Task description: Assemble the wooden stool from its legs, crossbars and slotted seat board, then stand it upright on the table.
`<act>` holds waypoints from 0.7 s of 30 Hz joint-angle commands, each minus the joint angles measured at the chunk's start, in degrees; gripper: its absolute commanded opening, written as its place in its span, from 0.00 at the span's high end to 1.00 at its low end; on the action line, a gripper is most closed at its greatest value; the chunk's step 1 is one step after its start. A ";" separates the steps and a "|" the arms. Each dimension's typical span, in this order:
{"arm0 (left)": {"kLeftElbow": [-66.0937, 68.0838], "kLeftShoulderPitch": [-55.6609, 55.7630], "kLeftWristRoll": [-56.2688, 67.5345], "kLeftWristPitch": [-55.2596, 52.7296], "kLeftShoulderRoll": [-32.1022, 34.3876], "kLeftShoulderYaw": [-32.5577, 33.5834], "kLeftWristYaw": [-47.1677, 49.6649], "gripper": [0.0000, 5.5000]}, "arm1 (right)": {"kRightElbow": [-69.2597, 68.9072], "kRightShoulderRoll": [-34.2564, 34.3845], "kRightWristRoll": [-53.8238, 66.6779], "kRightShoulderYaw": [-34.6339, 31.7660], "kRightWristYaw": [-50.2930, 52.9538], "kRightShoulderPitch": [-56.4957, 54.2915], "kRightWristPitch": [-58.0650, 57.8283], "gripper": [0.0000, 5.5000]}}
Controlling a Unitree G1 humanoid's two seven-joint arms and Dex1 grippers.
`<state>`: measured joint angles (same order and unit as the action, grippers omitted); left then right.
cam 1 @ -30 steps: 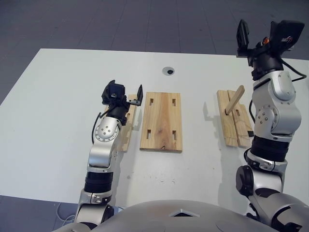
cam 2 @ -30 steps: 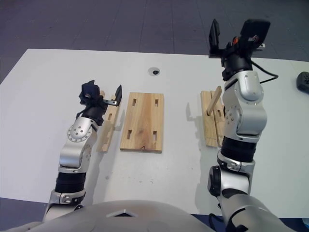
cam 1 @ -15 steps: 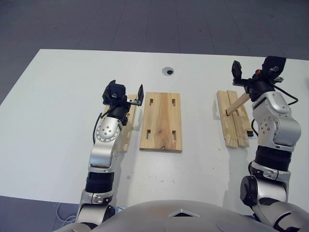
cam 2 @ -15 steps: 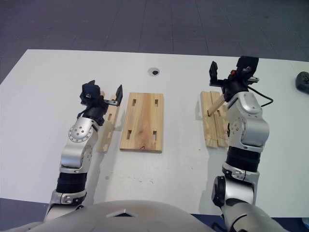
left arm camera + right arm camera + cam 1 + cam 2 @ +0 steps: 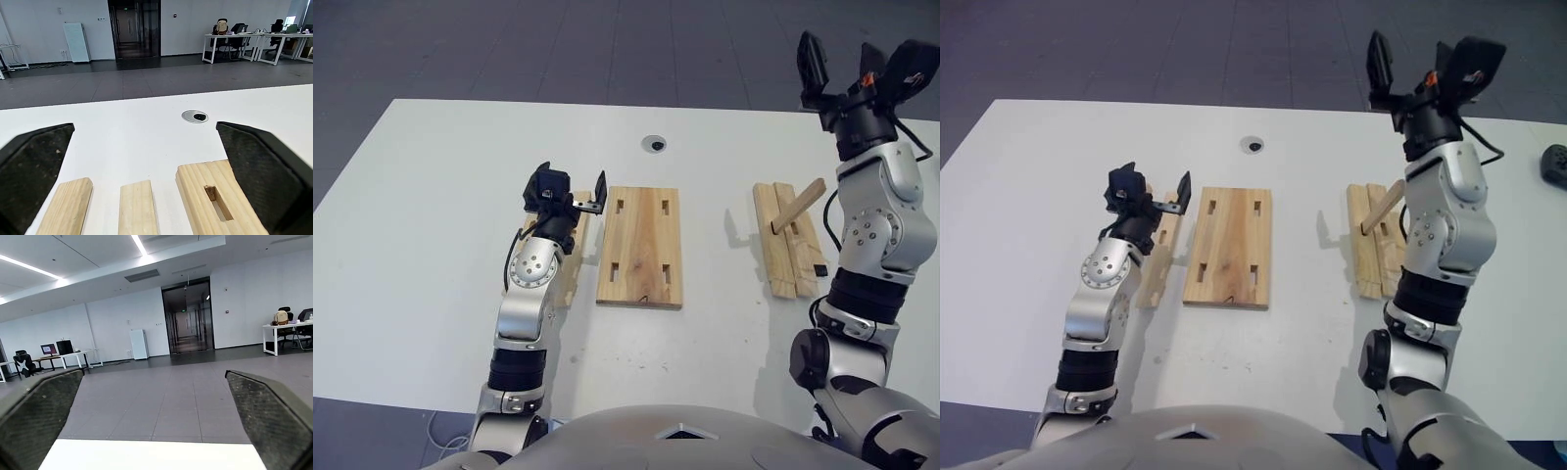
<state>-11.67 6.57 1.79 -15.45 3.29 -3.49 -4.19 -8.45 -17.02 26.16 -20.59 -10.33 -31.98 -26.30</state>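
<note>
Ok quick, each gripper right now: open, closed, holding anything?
Left gripper: open, holding nothing, low over the wooden pieces.
Right gripper: open, holding nothing, raised high.

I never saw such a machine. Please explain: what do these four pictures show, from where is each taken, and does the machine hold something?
This is a humanoid robot with two arms, each ending in a two-finger gripper. Two pictures come from cameras in its head, looking down at a white table. The other two come from wrist cameras; the dark shapes at their edges are the fingers. On the table lie a slotted seat board, wooden pieces under the left gripper, and more pieces on the right, one stick tilted up. The right gripper is raised high, so its camera sees the room. Both grippers are open and hold nothing.
</note>
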 commanded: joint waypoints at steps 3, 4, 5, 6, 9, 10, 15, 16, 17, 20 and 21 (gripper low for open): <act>-0.33 -0.42 -0.71 -0.37 -0.05 -0.30 0.28 0.02 | 3.85 -0.95 -1.33 1.65 -0.44 4.83 -2.46 0.02; -0.34 -0.48 -0.74 -0.37 -0.05 -0.30 0.31 0.02 | 5.04 -0.98 -1.48 2.03 -0.87 6.56 -3.12 0.02; -0.30 -0.50 -0.76 -0.34 -0.02 -0.27 0.31 0.02 | 5.95 -1.04 -1.71 2.49 -1.11 8.09 -3.97 0.02; -0.17 -0.52 -0.77 -0.28 0.03 -0.22 0.30 0.02 | 6.92 -2.06 -2.99 4.72 -2.49 10.37 -5.34 0.02; -0.17 -0.61 -0.79 -0.30 0.10 -0.35 0.15 0.02 | 9.27 -2.99 -5.82 6.86 -2.19 15.34 -7.74 0.02; -0.20 -0.63 -0.75 -0.36 0.12 -0.28 0.16 0.02 | 9.09 -2.70 -5.73 6.56 -2.24 15.90 -7.68 0.02; -0.28 -0.87 -0.84 -0.52 -0.11 -0.95 -0.17 0.02 | 4.88 -0.26 -0.21 4.59 -5.33 16.15 -6.53 0.02; -0.28 -0.91 -0.85 -0.49 -0.14 -1.01 -0.16 0.02 | 4.07 0.20 1.01 4.10 -5.88 15.62 -5.71 0.02; -0.27 -0.91 -0.84 -0.47 -0.17 -1.04 -0.14 0.02 | 3.51 0.66 2.45 3.12 -6.08 14.80 -5.17 0.02; -0.09 -0.71 -0.76 -0.43 -0.13 -1.01 -0.20 0.02 | 3.59 0.54 4.32 1.07 -6.08 12.54 -3.39 0.02; 0.02 -0.61 -0.74 -0.41 -0.08 -1.01 -0.29 0.02 | 3.60 0.17 4.65 0.45 -6.07 11.58 -2.69 0.02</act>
<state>-11.74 6.18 1.37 -15.47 3.09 -4.36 -4.26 -4.35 -16.22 29.58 -18.33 -16.44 -17.80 -30.40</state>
